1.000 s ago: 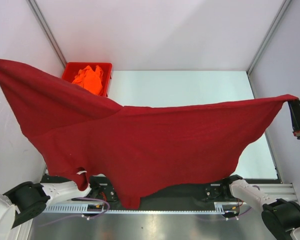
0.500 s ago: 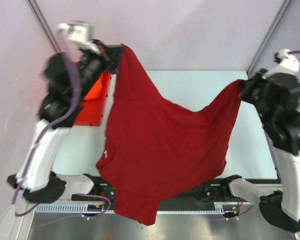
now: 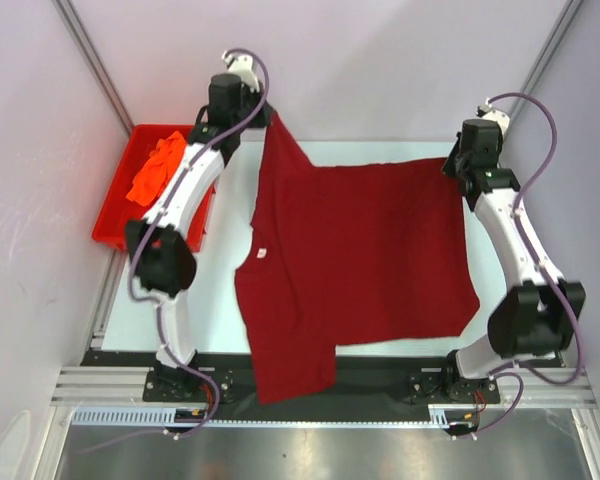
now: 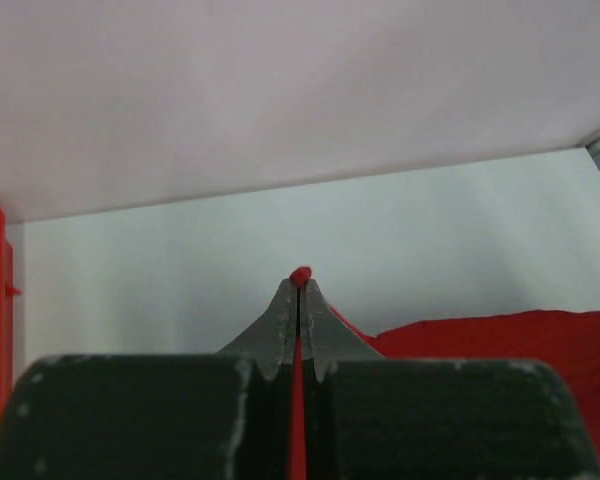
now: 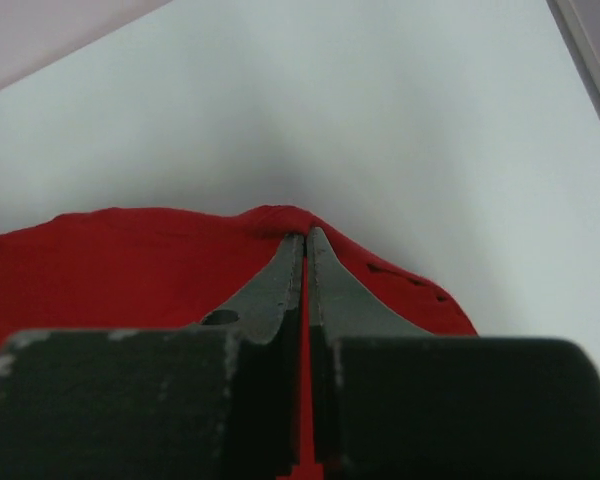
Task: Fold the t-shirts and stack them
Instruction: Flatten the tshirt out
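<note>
- Maroon shirt [image 3: 360,250] is held spread over the table [image 3: 380,150] between the two arms; its far edge runs from one gripper to the other
- Near-left part of the shirt hangs past the near table edge and over the dark base rail [image 3: 400,372]
- Far-left corner of the shirt is drawn up to a peak at the left gripper [image 3: 267,118]; the far-right corner is also held up at the right gripper [image 3: 453,165]
- Left gripper: jaws closed to a hairline, with a thin strip of maroon cloth pinched between them and a small nub of it showing past the fingertips in the left wrist view
- Right gripper: jaws likewise closed on the cloth, with the fabric bunched into a small ridge at the tips
- Small white tag [image 3: 263,252] shows at the shirt's left edge, by the neckline
- Orange shirt [image 3: 152,170] lies crumpled in the red bin [image 3: 115,225] at the far left of the table, apart from the maroon shirt; the left arm passes beside the bin's right wall
- Neither shirt is folded
</note>
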Motion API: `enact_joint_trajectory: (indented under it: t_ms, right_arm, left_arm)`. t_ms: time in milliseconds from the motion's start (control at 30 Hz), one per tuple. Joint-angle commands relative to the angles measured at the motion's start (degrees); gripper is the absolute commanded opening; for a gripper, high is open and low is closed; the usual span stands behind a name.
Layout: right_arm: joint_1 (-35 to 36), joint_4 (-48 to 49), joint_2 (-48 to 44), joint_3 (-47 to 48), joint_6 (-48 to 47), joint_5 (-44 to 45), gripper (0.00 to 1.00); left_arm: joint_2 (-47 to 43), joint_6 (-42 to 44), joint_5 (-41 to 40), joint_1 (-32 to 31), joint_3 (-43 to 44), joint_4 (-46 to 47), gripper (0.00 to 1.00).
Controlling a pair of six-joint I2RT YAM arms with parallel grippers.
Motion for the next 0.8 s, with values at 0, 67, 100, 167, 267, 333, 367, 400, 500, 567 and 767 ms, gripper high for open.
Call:
enact_joint_trajectory:
  t_ms: [0,67,100,167,267,333,367,400,500,567,767]
  right_arm:
    - [-2.8,13.5,5.0,2.0,0.8,-4.3,0.00]
    - [-2.5,15.0,9.8,4.6,0.9,-5.8,0.00]
    - [-2.6,15.4,11.5,5.5,0.9,-5.8,0.00]
    - [-2.7,15.7,14.4,7.6,0.3,-6.2,0.00]
    - [-3.2,15.9,20.5,12.2,-0.5,-6.4,0.00]
    - [-3.6,16.3,24.5,15.5,-0.8,-7.4,0.00]
    - [-3.7,16.2,25.9,16.8,-1.4,-7.4,0.00]
    - [-3.7,15.9,27.1,18.2,-1.8,-7.4,0.00]
    - [-4.0,11.9,33.4,26.9,-2.6,-8.3,0.09]
    - [-4.0,5.0,37.9,35.5,-2.5,-8.0,0.28]
    - [-4.0,-20.0,38.2,47.6,2.5,-5.7,0.81]
  left_arm:
    - [6.9,-0.9,3.3,1.9,19.2,6.9,0.00]
    - [17.6,-1.4,4.7,2.8,29.6,4.5,0.00]
    - [17.7,-1.4,4.7,2.8,30.9,4.5,0.00]
    - [20.1,-2.7,4.8,3.6,30.5,8.2,0.00]
    - [21.8,-5.0,5.3,5.2,27.6,12.8,0.00]
    - [22.5,-6.3,5.7,6.2,25.9,16.0,0.00]
    - [24.0,-6.7,5.4,6.3,26.0,16.8,0.00]
    - [25.4,-6.9,5.4,6.6,28.7,17.8,0.00]
    - [30.6,-8.5,5.5,7.8,36.0,15.1,0.00]
    - [30.6,-9.9,4.9,8.7,35.5,15.3,0.25]
    - [21.0,-8.6,1.3,9.0,29.5,4.8,1.00]
